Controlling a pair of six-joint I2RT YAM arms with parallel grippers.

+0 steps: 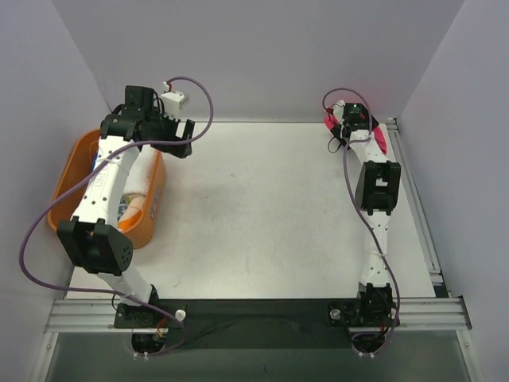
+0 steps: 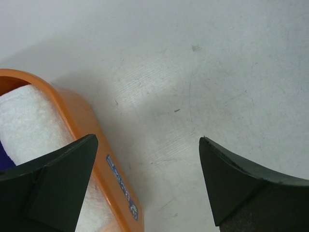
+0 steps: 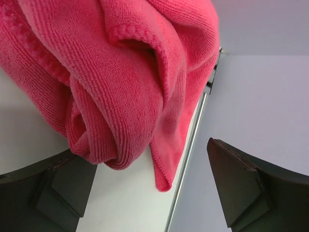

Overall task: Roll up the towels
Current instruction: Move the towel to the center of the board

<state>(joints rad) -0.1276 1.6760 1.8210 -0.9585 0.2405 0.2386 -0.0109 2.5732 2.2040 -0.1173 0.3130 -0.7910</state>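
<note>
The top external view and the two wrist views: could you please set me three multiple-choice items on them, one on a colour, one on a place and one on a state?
1. What colour is the basket?
A. Green
B. Orange
C. Black

2. Where does the hot pink towel lie?
A. In the basket
B. At the near edge of the table
C. At the far right corner of the table

3. How do the jaws of the right gripper stand?
A. Shut on the towel
B. Shut on the basket
C. Open, holding nothing

Key: 1 B, its rim shows orange in the left wrist view; 2 C, pink shows under the right arm's end in the top view; 3 C, the jaws stand wide apart and the towel lies loose on the table.
</note>
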